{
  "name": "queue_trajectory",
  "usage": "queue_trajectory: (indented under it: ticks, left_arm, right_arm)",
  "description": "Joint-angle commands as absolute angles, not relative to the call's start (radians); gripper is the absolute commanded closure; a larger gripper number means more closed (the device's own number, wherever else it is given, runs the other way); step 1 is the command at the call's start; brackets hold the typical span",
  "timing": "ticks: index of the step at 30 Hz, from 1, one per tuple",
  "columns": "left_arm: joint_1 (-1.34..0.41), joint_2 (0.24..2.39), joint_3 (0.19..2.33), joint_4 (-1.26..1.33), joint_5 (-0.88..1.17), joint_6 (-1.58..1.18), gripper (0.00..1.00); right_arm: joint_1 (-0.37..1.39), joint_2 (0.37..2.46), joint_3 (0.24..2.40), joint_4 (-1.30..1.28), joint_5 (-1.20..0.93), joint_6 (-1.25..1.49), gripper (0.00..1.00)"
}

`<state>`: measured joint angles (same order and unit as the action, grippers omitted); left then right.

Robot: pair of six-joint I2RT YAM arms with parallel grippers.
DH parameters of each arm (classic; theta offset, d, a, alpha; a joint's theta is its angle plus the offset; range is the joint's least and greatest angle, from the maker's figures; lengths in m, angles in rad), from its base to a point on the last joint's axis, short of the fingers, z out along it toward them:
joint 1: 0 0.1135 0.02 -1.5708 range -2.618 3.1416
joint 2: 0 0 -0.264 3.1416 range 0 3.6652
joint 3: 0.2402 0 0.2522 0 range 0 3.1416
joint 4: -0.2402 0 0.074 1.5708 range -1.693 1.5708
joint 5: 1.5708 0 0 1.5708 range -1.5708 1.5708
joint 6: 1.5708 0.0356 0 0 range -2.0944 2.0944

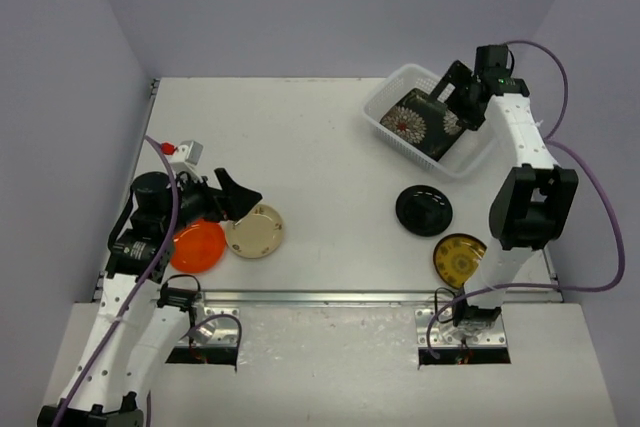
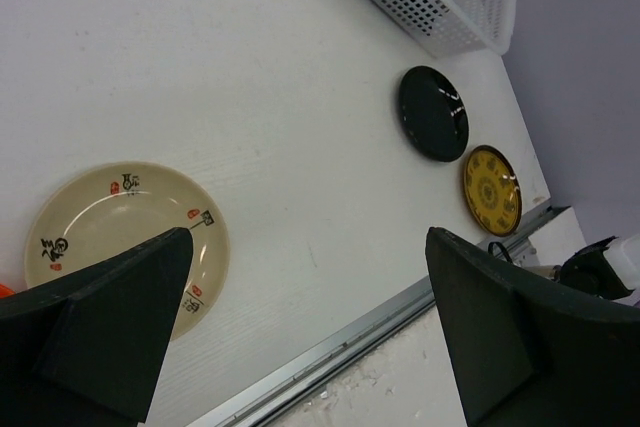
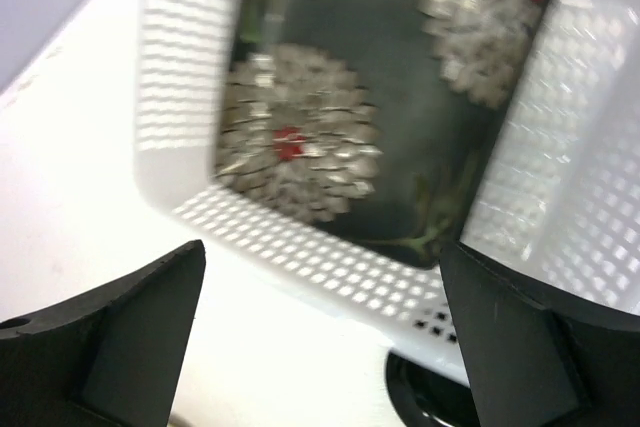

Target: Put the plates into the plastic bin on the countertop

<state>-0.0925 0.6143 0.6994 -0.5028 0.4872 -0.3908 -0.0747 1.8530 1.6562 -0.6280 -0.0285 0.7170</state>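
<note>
Room is widest across the middle and far left of the white counter (image 1: pixel 320 167), which is walled on the left, far and right sides. A metal rail (image 1: pixel 320 297) runs along its near edge. The plastic bin (image 1: pixel 388 89) sits askew toward the far right corner, with a square black floral plate (image 1: pixel 425 122) inside it. Four round plates lie out on the counter. An orange plate (image 1: pixel 197 245) and a cream plate (image 1: pixel 255 230) sit just beside each other near the left end of the rail. A black plate (image 1: pixel 424 210) is on the near side of the bin, and a dark-patterned yellow plate (image 1: pixel 460 259) lies close to the rail beside the right arm. The left arm's small white wrist camera shows near the left edge.

The right claw (image 3: pixel 322 247) hangs over the bin's wall, fingers wide apart, holding nothing. The left claw (image 2: pixel 308 235) is in the air, well above the cream plate, equally spread and empty.

The cream plate's rim carries black characters and red marks, too small to read.
</note>
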Motion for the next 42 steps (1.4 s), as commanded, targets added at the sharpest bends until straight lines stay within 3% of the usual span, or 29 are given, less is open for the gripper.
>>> queue_trajectory:
  ticks: [1,4,7,9,11,17,19,27,33,36,42]
  left_arm:
    - [-0.107,0.702,0.616,-0.326,0.53,-0.545,0.0]
    - [-0.169,0.797,0.561,-0.161,0.499,-0.643,0.0]
    - [-0.343,0.929,0.554,0.014,0.402,-0.744,0.0]
    - [-0.413,0.999,0.564,0.126,0.351,-0.773,0.0]
    - [-0.545,1.208,0.627,0.237,0.268,-0.816,0.0]
    - [-0.664,1.677,0.874,0.38,0.299,-0.884,0.02]
    - [-0.697,1.849,0.995,0.387,0.349,-0.896,0.09]
    - [-0.756,2.215,1.295,0.356,0.464,-0.911,0.31]
    - [-0.758,2.341,1.413,0.281,0.456,-0.934,0.49]
    - [-0.758,2.376,1.445,0.246,0.441,-0.937,0.67]
    - [-0.759,2.439,1.513,0.231,0.485,-0.924,0.89]
  right_arm:
    - [0.065,1.602,1.631,-0.623,-0.094,0.517,0.01]
    - [0.061,1.375,1.339,-0.516,-0.248,0.534,0.01]
    - [0.06,1.057,0.932,-0.329,-0.342,0.593,0.01]
    - [0.061,0.949,0.819,-0.311,-0.34,0.639,0.01]
    - [0.061,0.809,0.699,-0.334,-0.364,0.677,0.01]
    - [0.06,0.583,0.622,-0.505,-0.364,0.704,0.01]
    - [0.06,0.55,0.63,-0.549,-0.367,0.697,0.01]
    - [0.06,0.489,0.635,-0.595,-0.371,0.646,0.01]
    - [0.06,0.481,0.624,-0.593,-0.367,0.659,0.01]
    - [0.06,0.472,0.612,-0.577,-0.372,0.676,0.01]
    - [0.06,0.464,0.611,-0.575,-0.371,0.671,0.01]
